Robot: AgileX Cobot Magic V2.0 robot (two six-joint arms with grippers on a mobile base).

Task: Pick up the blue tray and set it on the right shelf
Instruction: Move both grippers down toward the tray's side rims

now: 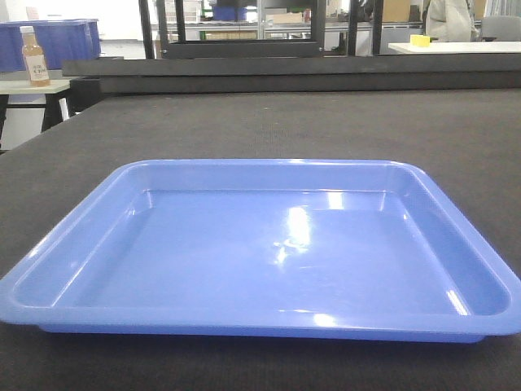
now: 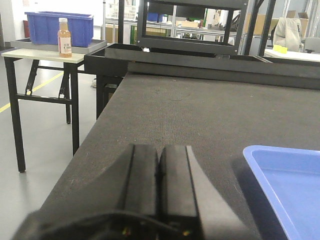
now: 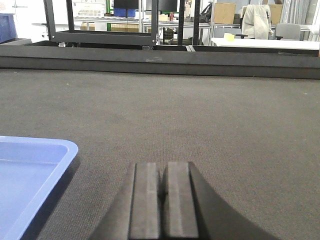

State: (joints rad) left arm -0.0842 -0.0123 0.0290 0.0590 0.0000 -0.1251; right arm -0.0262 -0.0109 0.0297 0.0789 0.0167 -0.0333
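Tray (image 1: pixel 260 252) of blue plastic flat on dark surface (image 1: pixel 244 122), left tool (image 2: pixel 159 150) at its 9 o'clock, right tool (image 3: pixel 161 167) at its 3 o'clock, both closed on nothing, neither touching it

The tray (image 1: pixel 269 244) is laid flat on the counter (image 1: pixel 269 122), close to its near edge and nearer its left edge than its right. The left tool (image 2: pixel 159 165) is placed near the tray's left rim, and the right tool (image 3: pixel 163 167) near its right rim. Beyond the counter's far left corner a side stand (image 2: pixel 40 54) is seen, with a bottle (image 2: pixel 64 37) set on it in front of a bin (image 2: pixel 45 27).
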